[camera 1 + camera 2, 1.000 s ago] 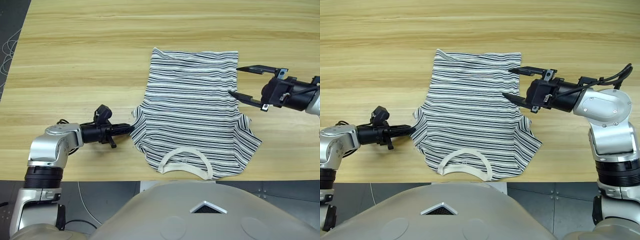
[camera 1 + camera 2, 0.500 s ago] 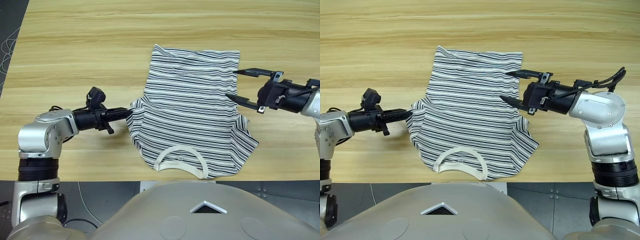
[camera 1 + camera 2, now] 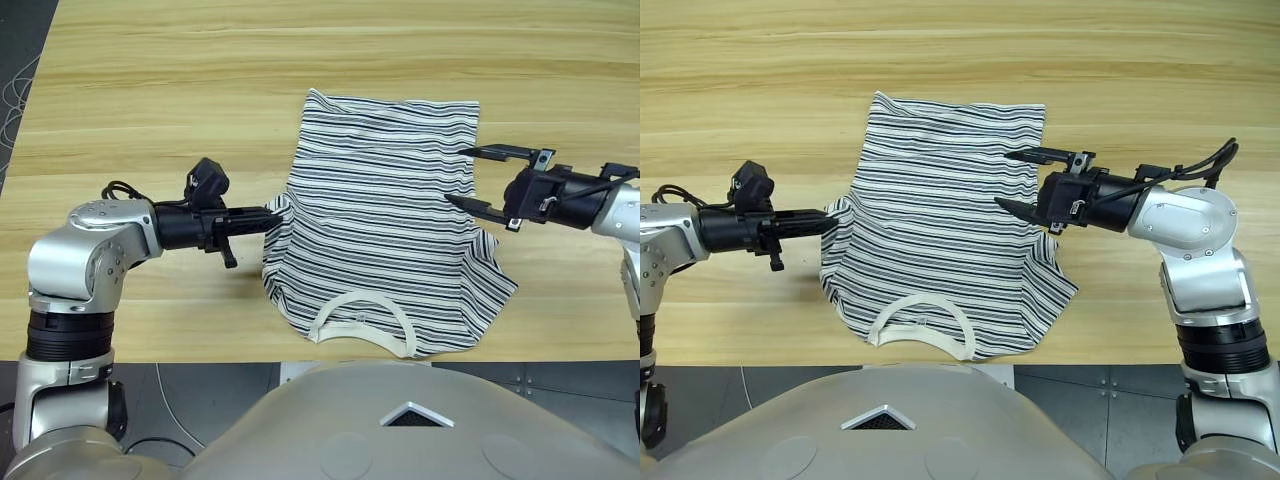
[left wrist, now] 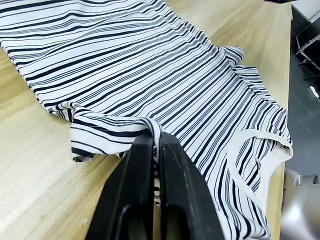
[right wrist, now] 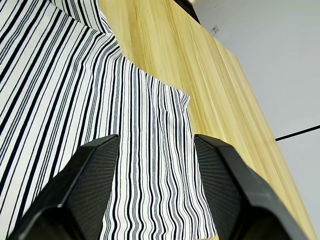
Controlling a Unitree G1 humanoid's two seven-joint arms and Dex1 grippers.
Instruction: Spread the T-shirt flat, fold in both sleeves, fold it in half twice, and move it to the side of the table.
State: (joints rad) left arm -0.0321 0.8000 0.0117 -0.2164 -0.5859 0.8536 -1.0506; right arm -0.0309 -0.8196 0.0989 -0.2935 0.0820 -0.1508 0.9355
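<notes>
the black-and-white striped t-shirt (image 3: 380, 220) lay on the light wooden table (image 3: 150, 100), its cream collar (image 3: 360, 320) at the near edge and its hem toward the far side. the left gripper (image 3: 272, 216) was clenched on the rim of the left sleeve (image 4: 110, 132), which sat bunched against the shirt's body. the right gripper (image 3: 455, 176) hung with jaws spread wide over the shirt's right side, near the right sleeve (image 3: 495, 268); whether it touched the cloth could not be told.
</notes>
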